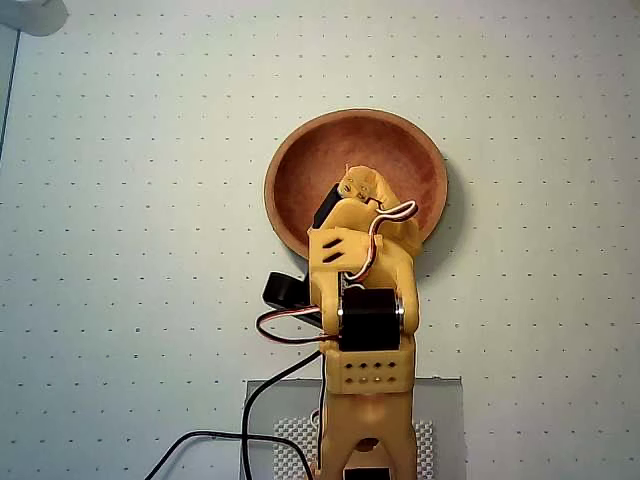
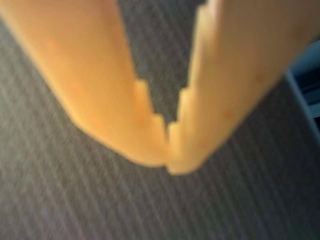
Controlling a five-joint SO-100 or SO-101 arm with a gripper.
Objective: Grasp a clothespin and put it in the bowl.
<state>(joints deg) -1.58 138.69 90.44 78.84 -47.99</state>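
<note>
In the overhead view the reddish-brown wooden bowl [image 1: 300,160] sits on the dotted white table just beyond the arm. My orange gripper [image 1: 358,186] hangs over the bowl's inside, right of its centre. In the wrist view the gripper [image 2: 167,146] is shut, its two stepped orange fingertips [image 2: 150,135] touching with nothing between them. Behind them lies a blurred dark striped surface. The clothespin shows in neither view; the arm hides part of the bowl.
The arm's base stands on a clear plate [image 1: 445,400] at the bottom edge, with black cables [image 1: 255,400] trailing to the left. A black part [image 1: 285,290] sticks out on the arm's left. A grey object [image 1: 30,15] fills the top left corner.
</note>
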